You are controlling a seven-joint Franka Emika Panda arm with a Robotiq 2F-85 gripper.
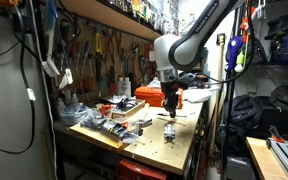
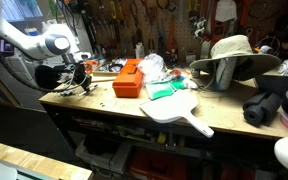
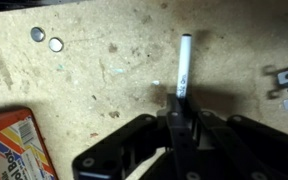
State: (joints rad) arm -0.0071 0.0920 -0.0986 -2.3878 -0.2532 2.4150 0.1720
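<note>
In the wrist view my gripper (image 3: pixel 181 108) is shut on a thin white marker pen (image 3: pixel 184 65), whose free end points away from the jaws over the speckled wooden benchtop (image 3: pixel 94 70). In both exterior views the gripper (image 1: pixel 171 104) (image 2: pixel 81 78) hangs low over the workbench, next to an orange plastic case (image 1: pixel 150 94) (image 2: pixel 128 78). The pen shows as a thin white stick in the exterior views.
Two silver coins or washers (image 3: pixel 46 39) lie on the bench, a metal bracket (image 3: pixel 287 84) at the right, an orange box corner (image 3: pixel 12 148) at the lower left. A white paddle-shaped board (image 2: pixel 179 108), green cloth (image 2: pixel 166 89), a sun hat (image 2: pixel 234 52) and tool clutter (image 1: pixel 94 115) fill the bench.
</note>
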